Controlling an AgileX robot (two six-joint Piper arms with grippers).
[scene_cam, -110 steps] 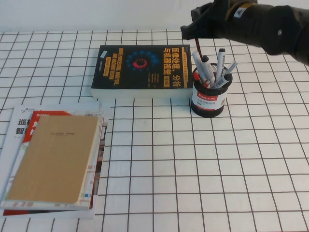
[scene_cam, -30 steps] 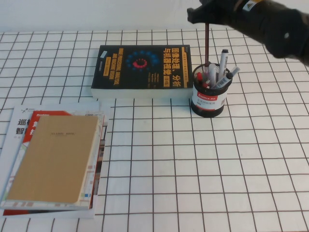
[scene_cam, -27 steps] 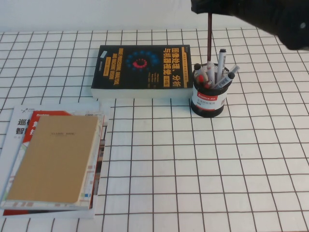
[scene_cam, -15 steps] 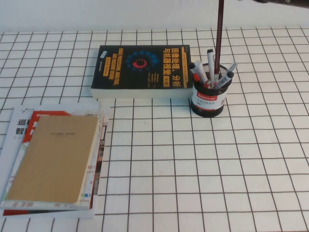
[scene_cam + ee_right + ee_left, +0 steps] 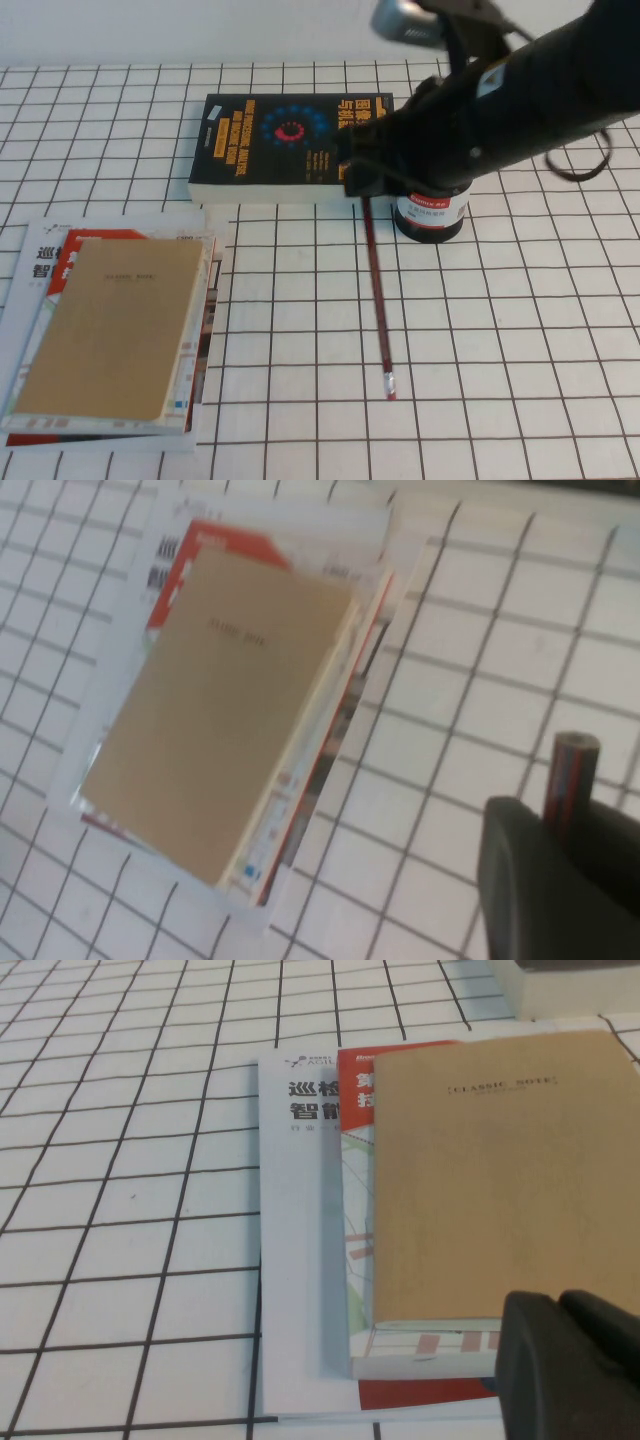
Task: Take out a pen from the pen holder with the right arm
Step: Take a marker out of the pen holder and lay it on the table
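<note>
My right gripper (image 5: 362, 186) is shut on a dark red pencil (image 5: 377, 292), which is clear of the holder. The pencil slants from the fingers over the checked table, with its eraser end (image 5: 390, 388) toward the front. In the right wrist view the pencil (image 5: 571, 772) pokes out between the two black fingers of the right gripper (image 5: 566, 818). The black pen holder (image 5: 430, 216) with its red and white label stands behind the right arm, which hides its pens. My left gripper (image 5: 566, 1360) hovers at the near edge of the notebook stack with its fingers together and nothing between them.
A dark book (image 5: 275, 140) lies at the back, left of the holder. A stack of booklets topped by a tan notebook (image 5: 115, 330) lies at the front left; the tan notebook also shows in the left wrist view (image 5: 490, 1170) and the right wrist view (image 5: 215, 710).
The right gripper lifted the pencil straight up out of the holder, left the top of the view, then came down toward the front left with the pencil still held.
</note>
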